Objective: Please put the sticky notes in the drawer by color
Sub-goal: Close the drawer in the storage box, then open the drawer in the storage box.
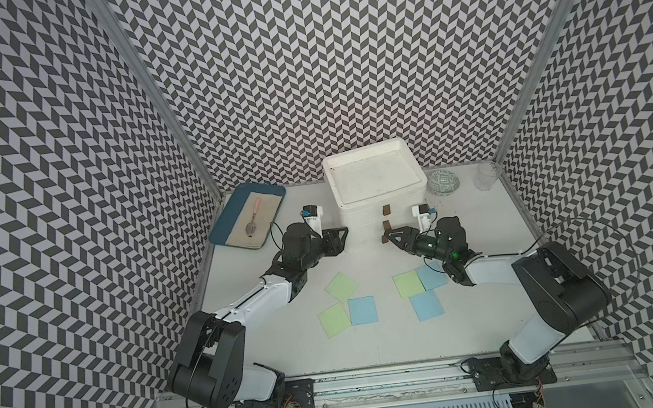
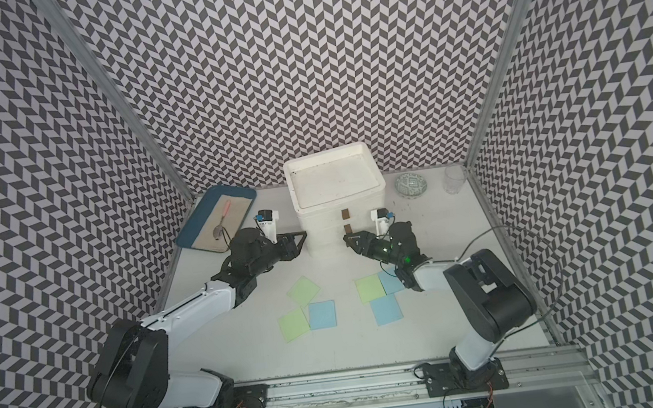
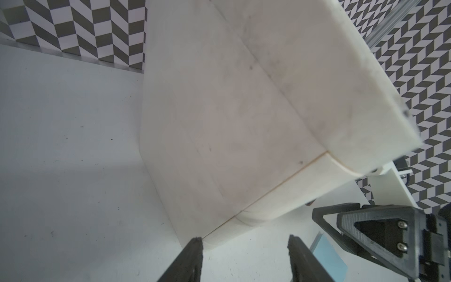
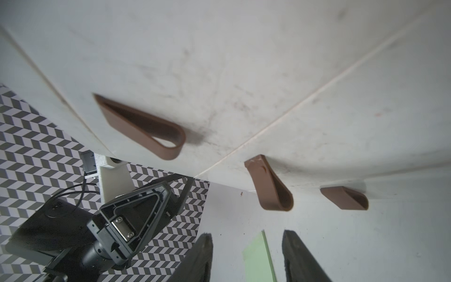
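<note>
The black left gripper [image 3: 245, 241] and right gripper [image 4: 246, 238], jaws apart and empty, flank the white plastic drawer chest [image 1: 359, 216] with brown loop handles [image 4: 146, 127]. Six square paper sticky notes [image 1: 341, 285], pastel green and light blue, lie on the white tabletop [image 1: 374, 346] in front of it.
</note>
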You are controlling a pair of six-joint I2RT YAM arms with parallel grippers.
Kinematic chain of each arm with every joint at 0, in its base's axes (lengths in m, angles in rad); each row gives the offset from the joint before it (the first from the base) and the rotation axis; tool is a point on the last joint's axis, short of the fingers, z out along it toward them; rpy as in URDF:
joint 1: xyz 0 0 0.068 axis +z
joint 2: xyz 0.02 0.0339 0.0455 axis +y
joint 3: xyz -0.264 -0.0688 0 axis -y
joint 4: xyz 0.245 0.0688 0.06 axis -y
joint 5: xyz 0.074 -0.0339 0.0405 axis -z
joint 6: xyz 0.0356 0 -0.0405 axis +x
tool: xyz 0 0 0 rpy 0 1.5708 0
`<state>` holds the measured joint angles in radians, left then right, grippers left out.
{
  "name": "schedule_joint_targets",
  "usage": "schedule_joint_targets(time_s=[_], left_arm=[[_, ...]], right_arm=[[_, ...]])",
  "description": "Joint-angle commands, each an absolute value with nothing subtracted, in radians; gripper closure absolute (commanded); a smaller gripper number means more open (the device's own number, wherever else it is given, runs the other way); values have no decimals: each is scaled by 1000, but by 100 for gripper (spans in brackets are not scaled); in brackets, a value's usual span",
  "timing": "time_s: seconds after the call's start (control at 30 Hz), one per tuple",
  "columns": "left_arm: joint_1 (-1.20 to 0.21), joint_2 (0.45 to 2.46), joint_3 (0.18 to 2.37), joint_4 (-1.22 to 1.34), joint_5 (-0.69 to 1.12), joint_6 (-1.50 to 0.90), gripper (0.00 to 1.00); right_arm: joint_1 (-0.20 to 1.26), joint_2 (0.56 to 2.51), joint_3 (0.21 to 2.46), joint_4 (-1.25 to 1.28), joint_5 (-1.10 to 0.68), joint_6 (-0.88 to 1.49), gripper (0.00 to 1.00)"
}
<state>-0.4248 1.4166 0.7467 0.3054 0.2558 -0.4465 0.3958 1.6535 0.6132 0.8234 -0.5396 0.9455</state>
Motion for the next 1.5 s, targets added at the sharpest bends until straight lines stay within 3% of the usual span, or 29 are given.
schedule_joint_targets(time_s=[0.0,0.2,0.7,0.9,0.97,1.2,1.47], left_arm=[[-422,1419,749,312,264,-439,41],[-423,1419,746,311,258,-436,41],[-423,1380,725,328,264,-444,41],[-422,1379,719,326,259,-441,41],[-423,1376,717,327,255,-441,41],[-423,1329,692,349,254,-441,41],[-424,1302,667,377,257,-447,41]], right_arm=[[396,1730,609,1066,-541,1082,52],[396,1845,628,1236,-520,1184,55],[396,1773,622,1140,-419,1092,65],[396,1786,622,1155,-431,1098,84],[396,1773,616,1142,-438,1088,86],[398,1656,518,1046,-467,1032,87],[453,1365,394,779,-447,954,87]])
